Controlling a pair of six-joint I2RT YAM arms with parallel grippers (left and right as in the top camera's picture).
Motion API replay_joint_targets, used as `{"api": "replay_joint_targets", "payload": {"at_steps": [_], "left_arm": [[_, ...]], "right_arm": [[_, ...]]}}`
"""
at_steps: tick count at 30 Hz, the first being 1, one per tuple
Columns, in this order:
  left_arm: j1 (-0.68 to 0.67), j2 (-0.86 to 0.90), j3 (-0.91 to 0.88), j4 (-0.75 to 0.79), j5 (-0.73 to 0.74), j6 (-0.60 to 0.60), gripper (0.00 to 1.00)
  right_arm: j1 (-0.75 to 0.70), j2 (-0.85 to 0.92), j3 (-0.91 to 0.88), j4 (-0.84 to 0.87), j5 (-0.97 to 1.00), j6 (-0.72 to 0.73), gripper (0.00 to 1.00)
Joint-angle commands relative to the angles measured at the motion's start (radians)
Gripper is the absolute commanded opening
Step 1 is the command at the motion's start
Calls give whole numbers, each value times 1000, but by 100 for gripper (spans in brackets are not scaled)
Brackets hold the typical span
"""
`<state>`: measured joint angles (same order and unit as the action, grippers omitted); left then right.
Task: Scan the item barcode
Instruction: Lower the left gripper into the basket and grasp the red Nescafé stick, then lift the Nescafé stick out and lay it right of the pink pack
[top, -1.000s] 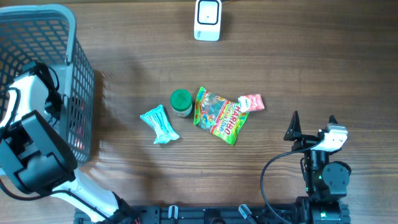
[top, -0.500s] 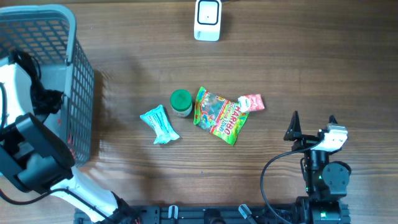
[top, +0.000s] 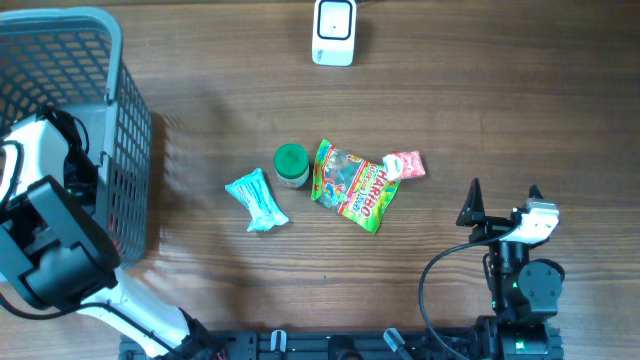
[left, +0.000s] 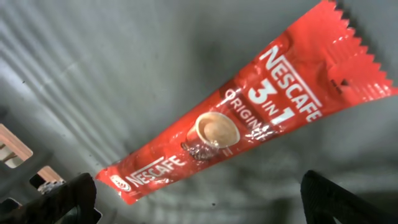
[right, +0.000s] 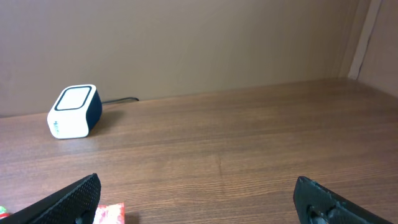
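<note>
A red Nescafe 3-in-1 sachet (left: 249, 124) lies slantwise on the grey floor of the basket (top: 112, 70). My left gripper (left: 199, 205) hangs over the sachet's lower end, open, with nothing between its fingers. From overhead, the left arm (top: 40, 200) reaches into the basket and hides the gripper. The white barcode scanner (top: 333, 32) stands at the table's far edge, also visible as the scanner (right: 74, 111) in the right wrist view. My right gripper (top: 502, 200) stands open and empty at the front right.
In the middle of the table lie a teal packet (top: 257, 200), a green-capped jar (top: 291, 166), a Haribo bag (top: 352, 186) and a small red-and-pink packet (top: 406, 165). The grey mesh basket fills the left side.
The left arm shifted toward the basket's back and came partway forward again. The table items and the right arm have not moved.
</note>
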<state>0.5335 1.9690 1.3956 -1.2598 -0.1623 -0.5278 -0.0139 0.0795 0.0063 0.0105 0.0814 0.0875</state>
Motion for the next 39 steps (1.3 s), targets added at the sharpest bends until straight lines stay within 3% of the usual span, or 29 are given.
{"api": "replay_joint_targets", "payload": {"at_steps": [1,9,10,12,13,14,16,20,24,31,39], "left_arm": [[8,1,-60,50,-23,27,100],[8,1,-376,422,24,87,98],[8,1,-407,455,28,87,88],[8,1,-436,486,43,87,54],[8,1,-443,493,58,87,45],[8,1,-444,493,75,87,27],[8,1,-444,484,77,87,4],[13,0,-410,482,72,87,4],[22,0,-248,385,64,87,4],[21,-5,344,27,56,87,4],[12,-116,842,-181,100,87,4]], "right_arm": [[4,2,-1,3,-13,-9,100],[4,2,-1,3,-13,-9,100],[4,2,-1,3,-13,-9,100],[4,2,-1,3,-13,-10,100],[4,2,-1,3,-13,-9,100],[4,2,-1,3,-13,-9,100],[4,2,-1,3,-13,-9,100],[4,2,-1,3,-13,-9,100],[4,2,-1,3,-13,-9,100],[4,2,-1,3,-13,-9,100],[4,2,-1,3,-13,-9,100]]}}
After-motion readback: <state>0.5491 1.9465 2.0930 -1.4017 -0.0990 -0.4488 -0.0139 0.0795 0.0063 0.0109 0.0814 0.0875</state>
